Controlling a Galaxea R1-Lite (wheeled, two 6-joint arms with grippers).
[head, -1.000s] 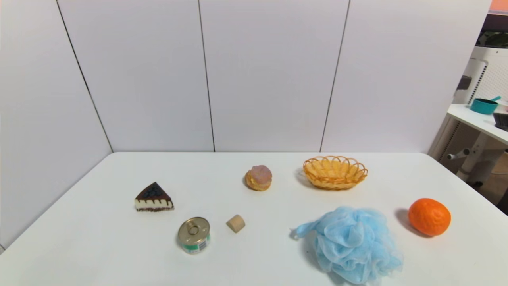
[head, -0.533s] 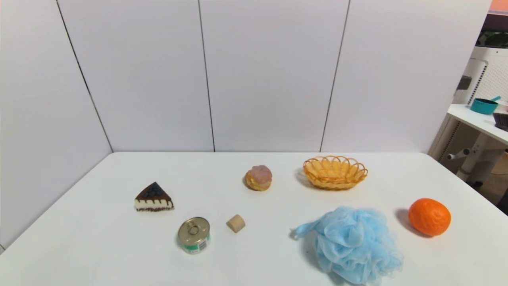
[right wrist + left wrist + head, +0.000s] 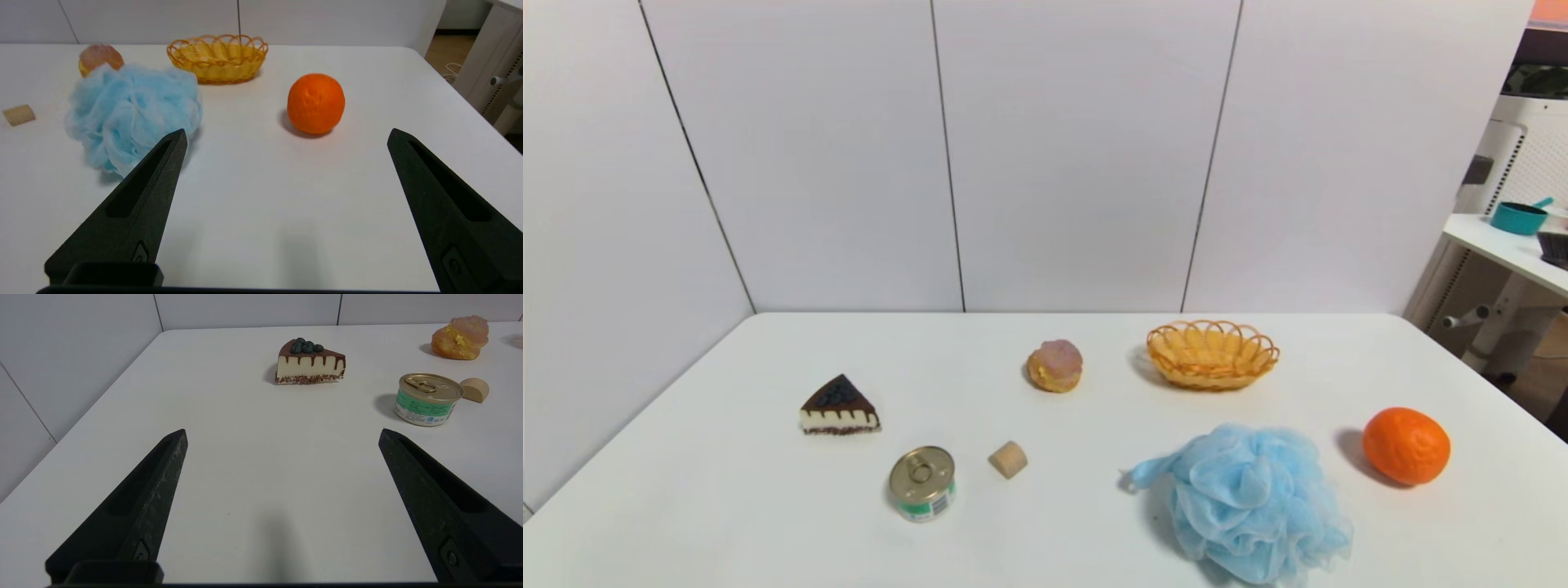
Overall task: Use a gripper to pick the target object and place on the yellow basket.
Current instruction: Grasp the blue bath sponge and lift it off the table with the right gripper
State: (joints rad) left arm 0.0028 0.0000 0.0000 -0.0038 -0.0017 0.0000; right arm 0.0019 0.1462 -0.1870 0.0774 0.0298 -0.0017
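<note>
On the near right part of the tabletop (image 3: 1054, 539) lies our bath pouf (image 3: 1250, 502), loose and untouched, its lower edge cut off in the head view so we cannot see how far it spreads toward us. Beyond it, well apart and a little to the left, stands the yellow basket (image 3: 1213, 354), empty as far as we can see, so the task looks not yet begun. Our right gripper (image 3: 286, 136) hangs level at the near edge with its fingers (image 3: 143, 196) spread wide and nothing between them; we judge it stands that way to take in the bulky netting, which gives easily. One finger covers part of the pouf in its own wrist view, but in the head view its loop sticks out plainly on the left. An orange (image 3: 1406, 446) sits just right of the pouf, near enough to be nudged. Our left gripper (image 3: 284, 430) is parked, fingers wide apart, facing a cake slice (image 3: 310, 361), a tin (image 3: 427, 399), a small wooden block (image 3: 474, 390) and a pastry (image 3: 461, 338).
</note>
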